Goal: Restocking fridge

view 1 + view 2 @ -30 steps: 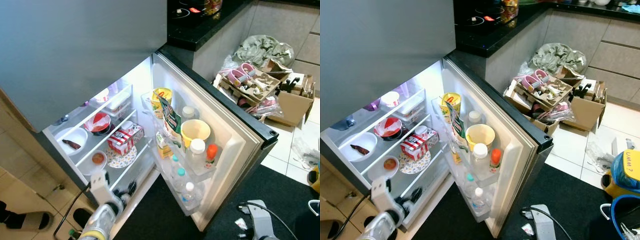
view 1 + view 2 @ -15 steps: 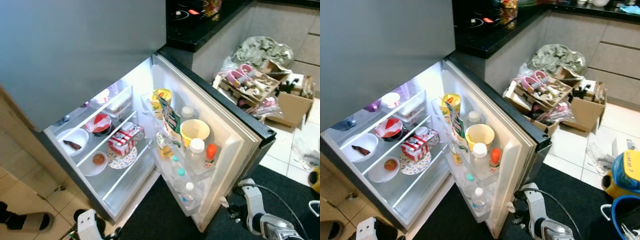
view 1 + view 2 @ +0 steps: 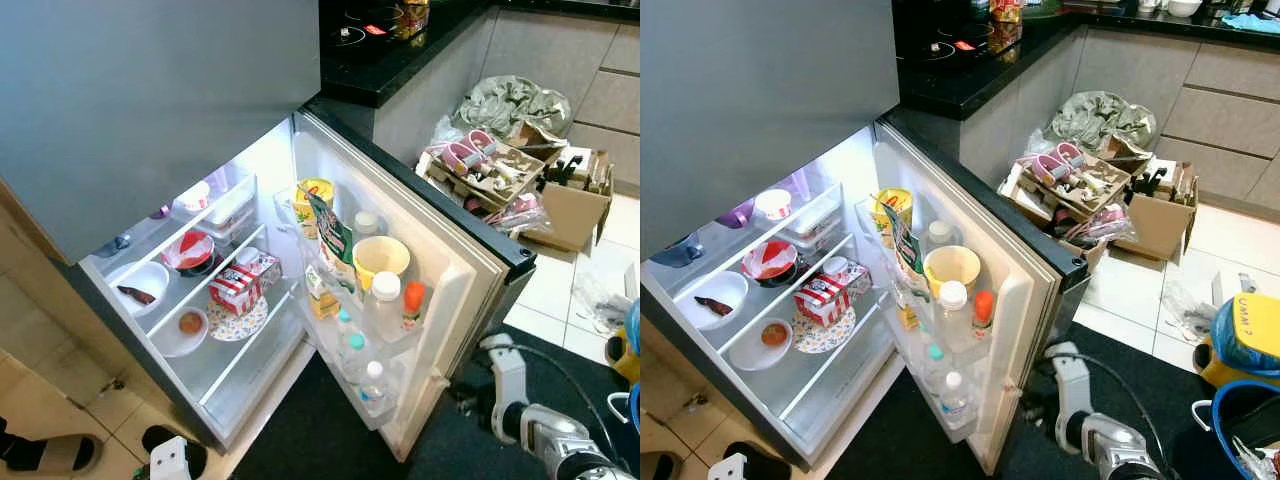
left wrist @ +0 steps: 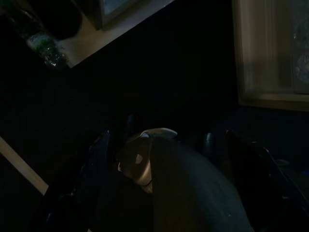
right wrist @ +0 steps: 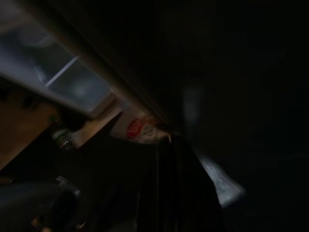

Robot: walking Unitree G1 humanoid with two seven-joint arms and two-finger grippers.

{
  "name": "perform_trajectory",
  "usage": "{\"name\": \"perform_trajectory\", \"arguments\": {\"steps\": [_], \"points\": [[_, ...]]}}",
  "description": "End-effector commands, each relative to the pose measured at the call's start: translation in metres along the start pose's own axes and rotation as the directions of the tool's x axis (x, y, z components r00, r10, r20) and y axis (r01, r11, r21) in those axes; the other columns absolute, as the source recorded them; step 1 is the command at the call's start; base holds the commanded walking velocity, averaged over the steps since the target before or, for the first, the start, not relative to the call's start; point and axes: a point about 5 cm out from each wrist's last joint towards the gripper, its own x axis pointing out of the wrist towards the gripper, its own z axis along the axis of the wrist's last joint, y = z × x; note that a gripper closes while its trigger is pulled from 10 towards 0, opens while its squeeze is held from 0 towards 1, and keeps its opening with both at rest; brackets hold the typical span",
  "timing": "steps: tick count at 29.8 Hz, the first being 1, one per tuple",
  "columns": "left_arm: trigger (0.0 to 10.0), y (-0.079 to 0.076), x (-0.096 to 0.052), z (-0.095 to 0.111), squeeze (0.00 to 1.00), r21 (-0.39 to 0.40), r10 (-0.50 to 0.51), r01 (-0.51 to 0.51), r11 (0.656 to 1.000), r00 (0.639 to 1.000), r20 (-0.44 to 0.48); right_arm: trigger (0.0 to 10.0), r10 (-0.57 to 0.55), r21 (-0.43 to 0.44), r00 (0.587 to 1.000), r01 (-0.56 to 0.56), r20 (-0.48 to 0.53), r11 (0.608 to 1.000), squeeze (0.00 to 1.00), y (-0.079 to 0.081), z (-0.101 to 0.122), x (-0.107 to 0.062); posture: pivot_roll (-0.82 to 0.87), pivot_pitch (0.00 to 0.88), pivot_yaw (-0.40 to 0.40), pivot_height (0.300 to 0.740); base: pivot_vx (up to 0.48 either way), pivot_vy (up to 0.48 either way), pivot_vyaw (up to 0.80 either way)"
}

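Fridge (image 3: 250, 130) stands open; right pincer (image 3: 1040, 408) beside its door.

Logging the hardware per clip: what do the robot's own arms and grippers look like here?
The right arm is silver metal with ribbed segments, ending in a pale grey-white wrist block, and a thin black cable loops over it. Of the left arm, a white boxy piece with a small dark spot shows at the frame's bottom edge. The wrist views are too dark to make out the fingers' details.
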Motion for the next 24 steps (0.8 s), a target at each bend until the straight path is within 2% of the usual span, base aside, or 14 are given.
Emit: {"name": "perform_trajectory", "arguments": {"steps": [1,6,9,19,21,22,24], "points": [[10.0,-0.001,0.000,-0.004,0.00,0.015,0.002,-0.002,1.000,1.000,-0.020,10.0,-0.099,0.000,0.983,0.100,0.156,0.995,0.00,-0.013,0.035,-0.005,-0.02,0.000,-0.010,0.740,0.000,0.000,0.00],[10.0,-0.003,0.000,-0.006,0.00,0.018,-0.004,0.005,1.000,1.000,-0.027,10.0,-0.192,0.058,0.962,0.184,0.196,0.981,0.00,-0.028,0.039,-0.015,-0.02,0.000,-0.009,0.740,0.000,0.000,0.00],[10.0,-0.003,0.000,-0.008,0.00,0.018,-0.003,0.004,1.000,0.999,-0.035,10.0,-0.257,0.088,0.948,0.244,0.186,0.966,0.00,-0.035,0.034,-0.019,-0.02,0.000,-0.011,0.740,0.000,0.000,0.00],[10.0,-0.005,0.000,-0.010,0.00,0.017,-0.013,0.014,1.000,0.999,-0.041,10.0,-0.192,0.076,0.980,0.188,0.044,0.979,0.00,-0.017,-0.008,-0.009,-0.02,0.000,-0.009,0.740,0.000,0.000,0.00],[10.0,-0.006,0.001,-0.010,0.00,0.021,-0.015,0.016,1.000,0.999,-0.045,10.0,-0.163,0.055,0.986,0.164,-0.027,0.985,0.00,-0.009,-0.027,-0.007,-0.03,0.000,-0.007,0.740,0.000,0.000,0.00],[10.0,-0.006,0.001,-0.010,0.00,0.021,-0.015,0.016,1.000,0.999,-0.045,10.0,-0.163,0.055,0.986,0.164,-0.027,0.985,0.00,-0.009,-0.027,-0.007,-0.03,0.000,-0.007,0.740,0.000,0.000,0.00],[10.0,-0.006,0.001,-0.011,0.00,0.025,-0.016,0.017,1.000,0.999,-0.047,10.0,-0.158,0.048,0.984,0.163,-0.083,0.986,0.00,-0.004,-0.044,-0.007,-0.03,0.000,-0.007,0.740,0.000,0.000,0.00]]}}
